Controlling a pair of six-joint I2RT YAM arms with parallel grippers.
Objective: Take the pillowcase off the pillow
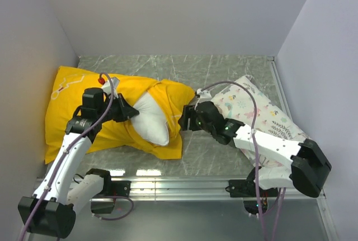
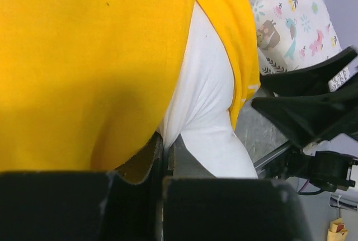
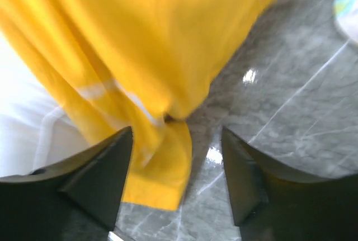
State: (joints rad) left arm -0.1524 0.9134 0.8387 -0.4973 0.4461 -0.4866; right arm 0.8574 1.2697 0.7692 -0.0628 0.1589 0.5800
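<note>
Along the near edge of the grey, veined, glossy stone-look tabletop (image 1: 168, 65) runs a straight brushed-metal rail (image 1: 179, 185), with both arm bases fixed to it. Beyond the rail, the left gripper (image 1: 126, 110) reaches in from the left. Its black fingers are pressed together and clamp a pinch of the white pillow just where the thin, crumply bright yellow fabric pillowcase (image 1: 72, 112) opens. The wrist view shows white creases running down into the narrow slit between the fingers.

The plump, smooth, plain white pillow (image 1: 152, 119) bulges out of that opening as a rounded wedge. Its near corner lies bare on the yellow cloth, and the rest is hidden inside the case. The pillowcase lies across the left and middle of the tabletop, puffed at its far left corner, where white zigzag marks show. It is creased and bunched around the opening.

From the right, the right gripper (image 1: 187, 119) is released, its two dark wedge-shaped fingers standing well apart. A limp yellow flap with a pale stripe hangs between them, and neither finger visibly presses it.

Farther right, partly under the right arm, lies a soft white pillow printed with small colourful animals and leaves (image 1: 263, 112), set at an angle near the pillowcase's right end
</note>
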